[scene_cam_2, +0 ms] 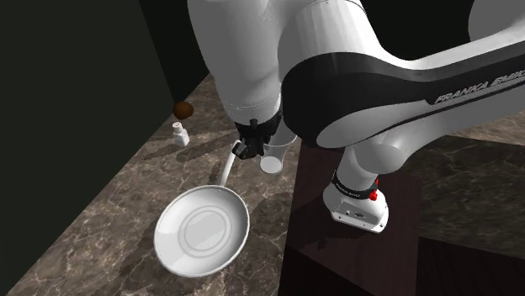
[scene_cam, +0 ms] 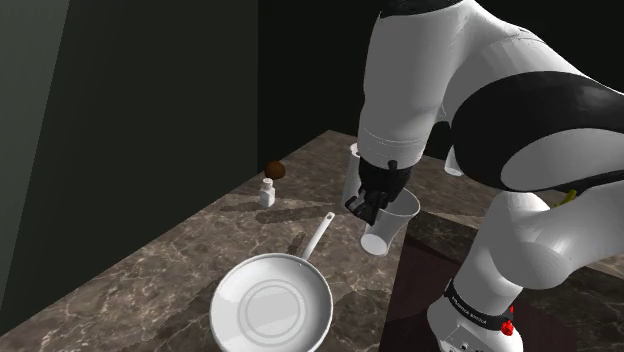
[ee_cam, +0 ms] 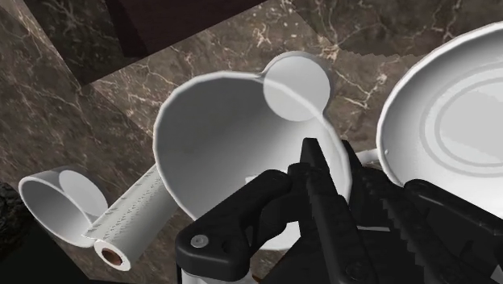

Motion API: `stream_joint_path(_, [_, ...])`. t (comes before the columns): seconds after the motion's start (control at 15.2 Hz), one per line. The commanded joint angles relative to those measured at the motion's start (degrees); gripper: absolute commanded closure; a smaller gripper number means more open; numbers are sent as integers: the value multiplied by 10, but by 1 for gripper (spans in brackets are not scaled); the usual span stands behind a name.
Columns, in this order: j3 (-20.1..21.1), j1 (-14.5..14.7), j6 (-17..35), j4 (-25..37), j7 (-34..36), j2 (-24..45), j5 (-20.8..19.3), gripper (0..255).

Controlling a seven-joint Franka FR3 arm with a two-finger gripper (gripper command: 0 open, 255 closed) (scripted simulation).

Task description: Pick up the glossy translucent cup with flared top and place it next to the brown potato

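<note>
- The claw [scene_cam: 366, 203] is closed down on the cup [scene_cam: 398, 222]. In the wrist view its 2 black fingers pinch the wall just under the rim, seemingly 1 inside the mouth and 1 outside.
- The cup hangs tilted in that grip, base lower and mouth turned up and to the shoulder view's right. It is over the right part of the counter [scene_cam: 150, 285], beside the dark stand and just past the handle tip of the white pan [scene_cam: 272, 305].
- The potato [scene_cam: 276, 169] sits well apart, far and to the shoulder view's left by the wall, with 1 small white bottle [scene_cam: 267, 191] just in front of it.
- I judge the cup light and thin-walled, stiff enough to keep its shape but easy to crack if squeezed hard.
- Its glossy skin probably makes it slippery, and a pinch on 1 side of the rim lets it swing or pivot, so a slow carry suits it.
- A hold lower on the narrower body would likely be steadier than the flare.
- It looks milky white and see-through. It has a small round base, walls that widen upward, an outward-flaring lip, and soft highlights on the inside.
</note>
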Motion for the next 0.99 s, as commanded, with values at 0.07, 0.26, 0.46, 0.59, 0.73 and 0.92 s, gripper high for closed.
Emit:
stream_joint_path(0.07, [-7, -3, -22, 23, -4, 1, -6, 255])
stream_joint_path(0.26, [-14, -6, -43, 46, -9, 2, -12, 255])
stream_joint_path(0.46, [-20, -10, -63, 69, -14, 4, -17, 255])
stream_joint_path(0.59, [-23, -12, -77, 85, -16, 6, -21, 255])
stream_joint_path(0.73, [-27, -14, -90, 101, -19, 9, -25, 255])
stream_joint_path(0.92, [-53, -33, -63, 96, -51, 28, -52, 255])
